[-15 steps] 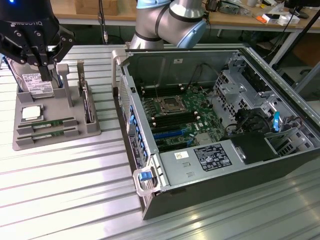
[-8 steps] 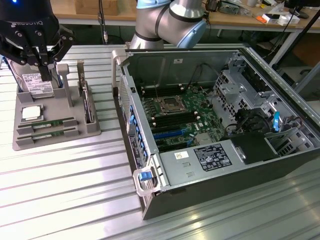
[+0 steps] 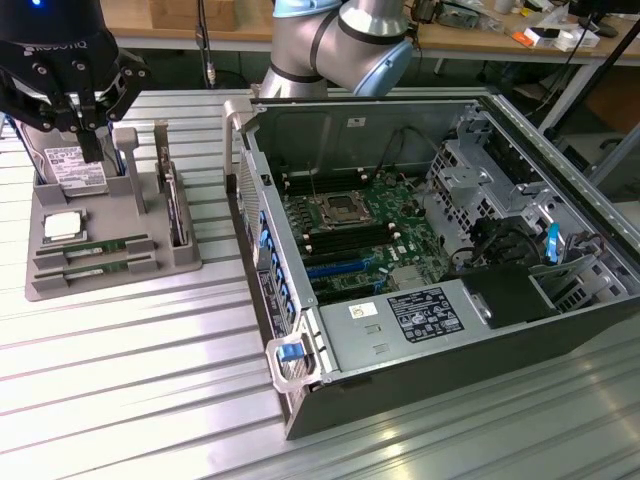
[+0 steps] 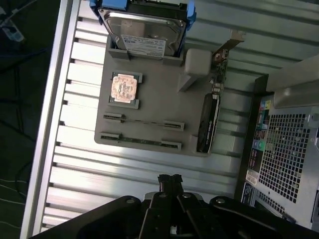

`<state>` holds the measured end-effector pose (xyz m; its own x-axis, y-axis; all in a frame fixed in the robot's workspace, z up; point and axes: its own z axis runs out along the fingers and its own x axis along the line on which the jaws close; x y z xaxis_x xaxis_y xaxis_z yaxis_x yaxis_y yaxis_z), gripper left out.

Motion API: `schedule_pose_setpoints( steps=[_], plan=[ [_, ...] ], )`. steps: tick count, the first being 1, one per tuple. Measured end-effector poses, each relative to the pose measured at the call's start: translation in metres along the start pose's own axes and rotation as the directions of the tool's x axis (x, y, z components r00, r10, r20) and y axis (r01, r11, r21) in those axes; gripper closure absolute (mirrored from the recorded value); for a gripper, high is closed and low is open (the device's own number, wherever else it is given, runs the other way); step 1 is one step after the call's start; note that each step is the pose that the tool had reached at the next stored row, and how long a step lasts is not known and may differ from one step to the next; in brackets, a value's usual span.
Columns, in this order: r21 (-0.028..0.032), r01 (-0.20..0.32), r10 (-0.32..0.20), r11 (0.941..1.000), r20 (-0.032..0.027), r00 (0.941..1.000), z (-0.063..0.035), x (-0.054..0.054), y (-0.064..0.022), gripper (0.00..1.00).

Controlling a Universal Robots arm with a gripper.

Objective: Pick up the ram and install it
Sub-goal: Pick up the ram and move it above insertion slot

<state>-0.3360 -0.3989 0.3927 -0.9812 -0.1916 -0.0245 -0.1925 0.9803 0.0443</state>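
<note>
Two ram sticks [image 3: 95, 247] [image 4: 144, 122], thin and green, lie side by side in slots along the front of a grey holder tray [image 3: 185, 262] [image 4: 154, 94]. The second stick [image 4: 142, 141] sits in the outer slot. My gripper [image 3: 88, 150] [image 4: 169, 180] hangs above the tray, over its hard-drive end in the exterior view, with its black fingers shut together and nothing between them. It touches neither stick. The open computer case [image 3: 400, 250] stands on the exterior view's right, its green motherboard [image 3: 350, 235] exposed.
The tray also holds a silver hard drive [image 3: 72, 165] [image 4: 142, 30], a square processor chip [image 3: 62, 226] [image 4: 123, 88] and an upright expansion card [image 3: 175, 205] [image 4: 207, 122]. The case's perforated side [image 4: 284, 164] stands close to the tray. A ribbed metal table [image 3: 130, 380] lies beneath.
</note>
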Motion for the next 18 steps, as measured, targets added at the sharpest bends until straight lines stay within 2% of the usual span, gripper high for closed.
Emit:
schedule_pose_setpoints(
  steps=[8,13,18],
  plan=[
    [-0.0024,0.095,-0.095,0.9955,-0.0042,0.9955,0.0000,0.0000,0.0000,0.90],
    [-0.0041,0.152,-0.152,0.9884,-0.0065,0.9884,0.0000,0.0000,0.0000,0.90],
    [-0.0051,0.186,-0.186,0.9825,-0.0079,0.9825,0.0000,0.0000,0.0000,0.90]
  ],
)
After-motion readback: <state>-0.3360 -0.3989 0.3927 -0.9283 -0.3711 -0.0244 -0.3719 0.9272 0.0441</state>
